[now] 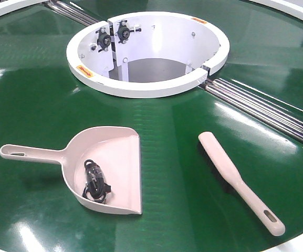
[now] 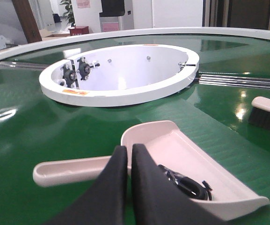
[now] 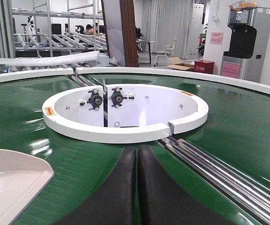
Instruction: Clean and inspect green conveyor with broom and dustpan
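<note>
Both sets of jaws are pressed together with nothing between them: the left gripper (image 2: 129,154) shows two black fingers closed tip to tip, hovering well above the belt, short of the dustpan, and the right gripper (image 3: 137,152) is clenched the same way, hanging empty over bare belt. Out ahead of the left one sits the dustpan (image 1: 106,168), flat on the green conveyor (image 1: 41,100), near the front edge on the left. Its long axis runs roughly left to right in the front view, slotted handle pointing out to the left, wide open mouth facing right. Inside the scoop there's a small tangle of black debris (image 1: 94,181), lying toward the rear of the pan near the handle end. Off to the right, well apart from the pan, lies the broom (image 1: 238,181), bristles down; from the left wrist view the dark bristles show beneath its pale back. Its long axis is diagonal, brush head pointing up toward the centre of the belt, slotted handle end pointing to the near right edge. Beyond both, the white central ring (image 1: 140,86) stands open, and a silver roller seam (image 1: 267,110) runs away from it to the right.
</note>
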Robot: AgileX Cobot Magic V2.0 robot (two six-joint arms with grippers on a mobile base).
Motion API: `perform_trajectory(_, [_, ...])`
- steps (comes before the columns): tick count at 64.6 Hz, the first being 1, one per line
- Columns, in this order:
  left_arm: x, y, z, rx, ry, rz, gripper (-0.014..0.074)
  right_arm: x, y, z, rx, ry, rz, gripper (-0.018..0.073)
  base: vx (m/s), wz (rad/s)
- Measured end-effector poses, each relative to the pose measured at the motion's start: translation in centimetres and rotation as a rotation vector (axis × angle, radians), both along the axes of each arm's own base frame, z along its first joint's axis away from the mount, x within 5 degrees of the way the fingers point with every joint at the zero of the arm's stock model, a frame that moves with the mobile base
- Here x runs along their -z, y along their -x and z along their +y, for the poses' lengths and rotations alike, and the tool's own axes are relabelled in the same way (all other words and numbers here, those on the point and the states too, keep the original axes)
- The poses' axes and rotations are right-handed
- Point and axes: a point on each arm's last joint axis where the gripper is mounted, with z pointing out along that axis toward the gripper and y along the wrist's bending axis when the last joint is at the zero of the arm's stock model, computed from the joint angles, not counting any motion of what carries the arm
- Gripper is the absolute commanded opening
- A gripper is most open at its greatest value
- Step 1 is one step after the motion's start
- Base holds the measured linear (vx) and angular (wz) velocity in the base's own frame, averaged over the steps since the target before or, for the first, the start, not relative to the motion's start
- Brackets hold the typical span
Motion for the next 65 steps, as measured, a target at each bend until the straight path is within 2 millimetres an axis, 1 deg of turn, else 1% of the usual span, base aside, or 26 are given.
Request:
perform_trajectory(8, [2.5, 0.7, 0.6, -0.051, 0.056, -0.042, -0.0006, 0.0, 0.0, 0.0, 0.0, 0.0, 0.0, -0.0008, 0.0, 0.0])
perform_trajectory(11, [2.9, 1.0, 0.8, -0.078, 0.081, -0.068, -0.0006, 0.0, 0.0, 0.0, 0.0, 0.0, 0.0, -0.0008, 0.0, 0.0])
perform_trajectory(18, [2.6, 1.6, 1.4, -0.146, 0.125, -0.141, -0.0006, 0.0, 0.0, 0.0, 0.0, 0.0, -0.002, -0.0008, 0.0, 0.0])
perform_trajectory(30, [2.7, 1.7, 2.0, -0.246, 0.121, -0.146, -0.0006, 0.0, 0.0, 0.0, 0.0, -0.001, -0.003, -0.0008, 0.0, 0.0])
perform_trajectory(65, [2.7, 1.7, 2.1, -0.267, 0.138, -0.144, -0.0006, 0.0, 0.0, 0.0, 0.0, 0.0, -0.002, -0.0008, 0.0, 0.0])
